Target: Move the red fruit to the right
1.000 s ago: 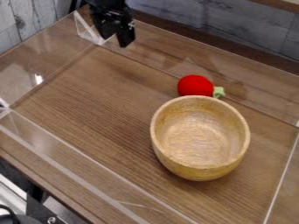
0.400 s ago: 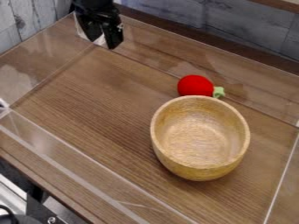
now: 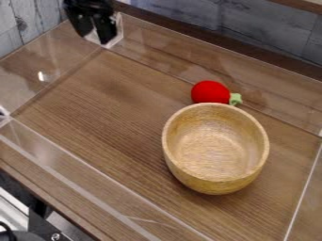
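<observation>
The red fruit (image 3: 210,92) is a small bright red strawberry with a green tip, lying on the wooden table just behind the rim of the wooden bowl (image 3: 216,147). My black gripper (image 3: 97,26) hangs at the far upper left of the view, well away from the fruit. Its jaws stand open with nothing between them.
Clear acrylic walls (image 3: 51,56) fence the wooden tabletop (image 3: 101,122) on all sides. The large bowl sits right of centre, just in front of the fruit. A grey plank wall (image 3: 251,24) runs behind the table.
My gripper has drifted left and slightly up toward the far left corner. The fruit and the bowl have not moved.
</observation>
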